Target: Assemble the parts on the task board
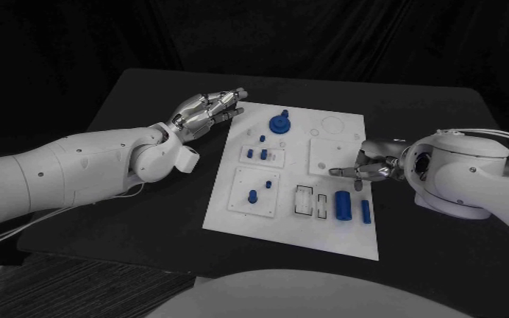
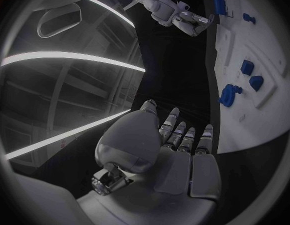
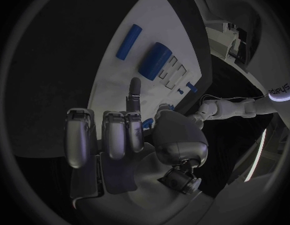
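Two loose blue cylinders lie side by side at the near right corner of the task board (image 1: 239, 207), a thick cylinder (image 1: 343, 205) and a thin rod (image 1: 366, 211) just beside it, both with their long axes running from six to twelve o'clock in the head view. The right hand (image 1: 366, 167) hovers at the board's right edge, and the cylinders sit toward six o'clock from it, near but not touching. Its fingers are mostly curled in, one finger (image 3: 134, 92) pointing out over the board, and it holds nothing. The left hand (image 1: 209, 114) hangs off the board's far left corner, fingers extended and close together, empty too; the round blue knob (image 1: 280, 124) stands at about three o'clock from it, and small blue pegs (image 1: 257, 154) stand in a raised plate toward five o'clock. The right hand is clearly the nearer to the loose cylinders, so I judge the pick is its job: it would need to draw back toward the near edge and close across the short width of a cylinder.
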`<state>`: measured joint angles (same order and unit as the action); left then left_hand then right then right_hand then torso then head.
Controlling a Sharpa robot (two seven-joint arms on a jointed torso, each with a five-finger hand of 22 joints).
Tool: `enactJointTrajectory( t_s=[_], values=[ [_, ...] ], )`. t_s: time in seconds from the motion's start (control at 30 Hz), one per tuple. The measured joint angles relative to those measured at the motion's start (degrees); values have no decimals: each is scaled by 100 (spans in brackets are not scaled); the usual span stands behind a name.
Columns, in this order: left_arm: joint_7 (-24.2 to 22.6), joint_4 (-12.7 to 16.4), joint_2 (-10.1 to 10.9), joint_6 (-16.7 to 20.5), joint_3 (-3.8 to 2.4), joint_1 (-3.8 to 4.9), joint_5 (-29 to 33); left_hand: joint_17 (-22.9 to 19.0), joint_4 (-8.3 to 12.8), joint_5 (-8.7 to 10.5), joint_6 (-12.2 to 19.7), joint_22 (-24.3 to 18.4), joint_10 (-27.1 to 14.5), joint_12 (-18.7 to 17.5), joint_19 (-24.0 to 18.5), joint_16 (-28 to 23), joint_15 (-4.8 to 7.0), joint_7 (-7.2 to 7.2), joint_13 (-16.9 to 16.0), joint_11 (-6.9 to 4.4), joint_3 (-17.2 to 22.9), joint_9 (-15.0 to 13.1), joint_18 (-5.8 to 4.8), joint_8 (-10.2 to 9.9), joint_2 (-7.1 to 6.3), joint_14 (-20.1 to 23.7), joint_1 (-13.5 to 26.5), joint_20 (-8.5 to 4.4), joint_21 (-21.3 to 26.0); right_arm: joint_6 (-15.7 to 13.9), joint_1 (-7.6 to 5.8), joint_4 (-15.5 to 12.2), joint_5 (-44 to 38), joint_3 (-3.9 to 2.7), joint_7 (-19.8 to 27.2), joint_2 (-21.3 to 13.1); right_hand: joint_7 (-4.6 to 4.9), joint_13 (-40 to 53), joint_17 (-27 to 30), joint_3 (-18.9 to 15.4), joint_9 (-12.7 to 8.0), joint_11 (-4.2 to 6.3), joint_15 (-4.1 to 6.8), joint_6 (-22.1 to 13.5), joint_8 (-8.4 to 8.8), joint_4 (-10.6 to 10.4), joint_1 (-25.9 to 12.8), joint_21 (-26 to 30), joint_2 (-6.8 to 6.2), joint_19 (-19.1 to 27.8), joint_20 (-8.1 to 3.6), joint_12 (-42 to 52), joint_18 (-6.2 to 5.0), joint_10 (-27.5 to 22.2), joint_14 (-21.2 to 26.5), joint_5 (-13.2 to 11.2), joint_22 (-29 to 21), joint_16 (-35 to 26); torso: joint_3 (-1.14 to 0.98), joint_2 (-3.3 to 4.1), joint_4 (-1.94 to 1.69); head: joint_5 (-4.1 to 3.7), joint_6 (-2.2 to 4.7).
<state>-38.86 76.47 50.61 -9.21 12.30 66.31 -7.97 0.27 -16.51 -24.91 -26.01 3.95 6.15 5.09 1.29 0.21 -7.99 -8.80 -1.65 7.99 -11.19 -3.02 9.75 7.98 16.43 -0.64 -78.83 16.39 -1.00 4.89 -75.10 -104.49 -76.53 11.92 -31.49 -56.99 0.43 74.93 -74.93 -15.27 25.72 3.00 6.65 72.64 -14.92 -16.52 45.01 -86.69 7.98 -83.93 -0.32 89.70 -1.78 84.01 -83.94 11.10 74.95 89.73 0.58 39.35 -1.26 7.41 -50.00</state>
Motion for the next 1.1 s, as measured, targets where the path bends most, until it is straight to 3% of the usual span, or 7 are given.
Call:
enactJointTrajectory(
  t_s=[0.13, 0.27, 0.3, 0.37, 0.4, 0.7, 1.1],
  values=[
    [0, 11, 2, 8, 0, -1, 0, 0, 0, -1, 0, 0, 0, 0, 0, 22, 0, 0, 0, 0, 0, 0, 0, 0, -23, 0, -23, 0, 0, 48, 39, 2, 62, 0, -73, 27, 1, 0, 0, -130, 402, 0, 0, -208, -130, 5, 277, 0, 7, 0, 0, 0, -1, 0, 0, 108, 0, 0, 0, 5, -3, 0, 0],
    [0, 16, 8, 16, 0, -1, 0, 0, 0, -23, 0, 0, 0, 0, 0, 22, 0, 0, 0, 0, 0, 0, 0, 0, -23, 0, -23, 0, 0, 128, 74, 2, 105, 0, -140, 56, 24, -1, 0, -276, 984, 0, 0, -534, -346, 8, 518, 0, 8, 0, 0, 0, 0, 0, 0, 172, -1, -1, 0, 5, -4, 0, 0],
    [0, 16, 8, 16, 0, -1, 0, 0, 0, -23, 0, 0, 0, 0, 0, 22, 0, 0, 0, 0, 0, 0, 0, 0, -23, 0, -23, 0, 0, 134, 77, 2, 107, 0, -144, 58, 24, -1, 0, -291, 1031, 0, 0, -560, -364, 9, 527, 0, 3, 0, 0, 0, -1, 0, 0, 173, -1, -1, 0, 6, -4, 1, 0],
    [0, 16, 9, 18, 0, -1, 0, 0, 0, -23, 0, 3, 0, 0, 0, 22, 0, 0, 0, 0, 0, 0, 0, 0, -23, 0, -23, 0, 0, 195, 107, 2, 123, 0, -181, 70, 44, -1, 1, -470, 1747, 0, 0, -950, -641, 10, 739, 25, 18, 0, 0, 0, 0, 0, 0, 209, -1, -1, 0, 6, -4, 4, 0],
    [0, 17, 9, 19, 0, -1, 0, 0, 0, -23, 0, 6, 0, -1, 0, 22, 0, 0, 1, 0, 0, 0, 0, 0, -23, 0, -23, 0, 0, 217, 116, 2, 129, 0, -193, 73, 50, -1, 0, -508, 1914, 0, 0, -1040, -707, 15, 774, 48, 12, 0, 0, 0, 0, 0, 0, 217, -1, -1, 0, 6, -4, 4, 0],
    [0, 13, 2, 19, 0, -3, 0, 1, 16, -44, 0, 8, 0, 20, 0, 22, 0, 0, 1, 0, 16, 1, 0, 0, 0, 0, -46, 0, 0, 443, 188, 11, 154, 0, -278, 90, 72, -1, 1, -574, 2265, -1, 0, -1299, -739, 55, 930, 84, -27, 0, 0, 0, -1, 0, 0, 402, -2, -4, 1, 5, -7, 10, 0],
    [0, -1, -16, 14, 0, -10, 0, 5, 16, -44, 0, 8, 0, 20, 0, 22, 0, 0, 2, 0, 16, 1, 0, 0, 0, 0, -45, 0, 0, 699, 275, 30, 166, -1, -332, 144, 81, -2, 2, -622, 2441, -1, -43, -1432, -742, 41, 1002, 150, -50, 1, 43, 0, -1, 0, 1, 630, -2, -5, 1, 4, -2, -14, 0]
  ],
)
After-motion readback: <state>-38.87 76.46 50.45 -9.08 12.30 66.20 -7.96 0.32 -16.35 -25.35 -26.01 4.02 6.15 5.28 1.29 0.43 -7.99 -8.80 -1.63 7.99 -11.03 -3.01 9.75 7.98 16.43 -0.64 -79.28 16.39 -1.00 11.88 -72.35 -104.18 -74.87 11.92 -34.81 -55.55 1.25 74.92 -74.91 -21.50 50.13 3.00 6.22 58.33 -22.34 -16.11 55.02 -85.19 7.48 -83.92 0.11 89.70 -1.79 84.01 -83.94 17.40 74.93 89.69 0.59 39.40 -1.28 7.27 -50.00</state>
